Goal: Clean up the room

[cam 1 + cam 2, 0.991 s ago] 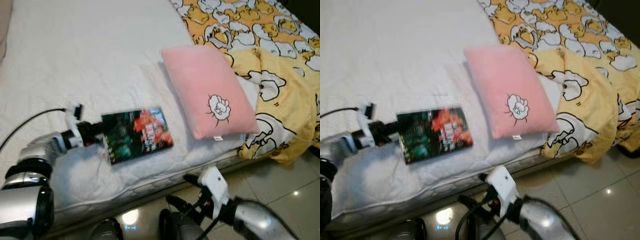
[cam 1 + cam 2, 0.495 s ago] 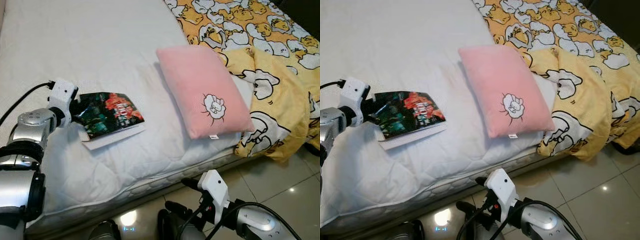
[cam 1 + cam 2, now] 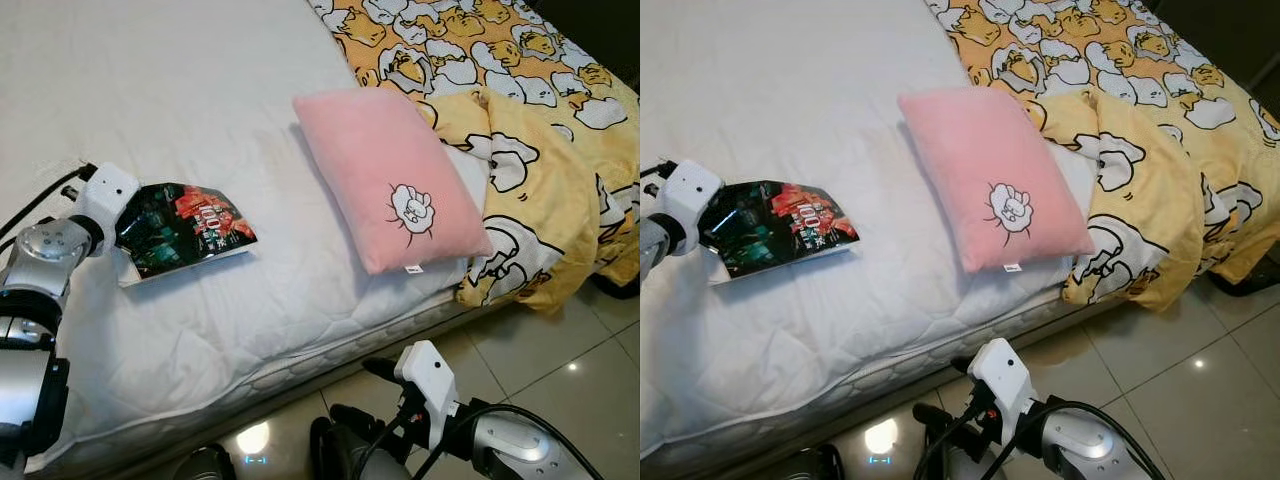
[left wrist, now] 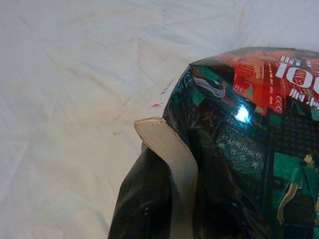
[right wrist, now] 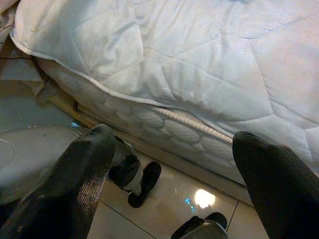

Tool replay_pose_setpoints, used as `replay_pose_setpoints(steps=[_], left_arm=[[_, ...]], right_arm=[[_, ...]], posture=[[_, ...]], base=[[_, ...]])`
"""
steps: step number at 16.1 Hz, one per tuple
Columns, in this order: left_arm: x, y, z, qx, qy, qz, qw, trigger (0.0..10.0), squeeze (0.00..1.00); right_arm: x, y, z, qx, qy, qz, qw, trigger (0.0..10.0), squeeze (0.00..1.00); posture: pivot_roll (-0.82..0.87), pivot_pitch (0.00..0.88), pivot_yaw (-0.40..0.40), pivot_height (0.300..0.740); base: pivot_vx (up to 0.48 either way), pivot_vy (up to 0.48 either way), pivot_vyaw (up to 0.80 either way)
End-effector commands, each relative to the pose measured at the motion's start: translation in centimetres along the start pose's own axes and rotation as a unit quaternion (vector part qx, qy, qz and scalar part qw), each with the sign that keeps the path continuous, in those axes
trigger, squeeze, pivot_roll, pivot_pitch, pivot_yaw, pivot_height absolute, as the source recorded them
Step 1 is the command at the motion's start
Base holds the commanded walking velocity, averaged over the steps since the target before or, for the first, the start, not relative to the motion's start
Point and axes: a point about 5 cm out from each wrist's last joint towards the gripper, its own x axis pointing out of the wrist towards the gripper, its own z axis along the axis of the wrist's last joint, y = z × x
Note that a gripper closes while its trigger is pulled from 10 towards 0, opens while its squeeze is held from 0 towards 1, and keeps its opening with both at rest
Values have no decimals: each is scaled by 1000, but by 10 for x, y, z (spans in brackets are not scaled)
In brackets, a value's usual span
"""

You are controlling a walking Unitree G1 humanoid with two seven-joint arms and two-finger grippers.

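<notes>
The white bed took up most of the room — tiled floor beyond its edge. Left claw was clamped on the book near the pink pillow; right claw hung spread wide over the floor.

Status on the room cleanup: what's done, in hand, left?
Done: nothing visibly put away yet. In hand: the left hand is shut on the book, one end lifted off the mattress. Left: the pink pillow lies skewed and the yellow duvet is rumpled over the bed's edge. The right hand is open, beside the bed.
</notes>
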Motion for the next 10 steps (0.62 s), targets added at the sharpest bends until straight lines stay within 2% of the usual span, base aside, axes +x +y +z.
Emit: replay_pose_setpoints(steps=[1,5,7,8,9,10], left_arm=[[-12,-9,-47,15,107,-25,994,0,0],[-19,-13,-63,22,138,-51,989,0,0],[-26,-6,-72,62,166,-43,983,0,0],[-30,-1,-76,101,180,-39,978,0,0],[-31,1,-75,123,182,-41,975,0,0],[-29,3,-70,129,175,-32,975,745,0]], right_arm=[[-2,-2,-5,2,14,-4,1000,10000,0],[-2,-3,-8,3,19,-8,1000,10000,0],[-2,-3,-9,4,21,-9,1000,10000,0],[-2,-4,-9,3,21,-10,1000,10000,0],[-2,-4,-9,2,21,-11,1000,10000,0],[-2,-4,-10,2,22,-10,1000,10000,0]], posture=[[-263,201,-147,740],[-268,198,-143,740],[-269,194,-140,740],[-266,188,-139,740],[-262,187,-140,740],[-257,181,-140,740]], base=[[0,0,0],[0,0,0],[0,0,0],[0,0,0],[0,0,0],[0,0,0]])
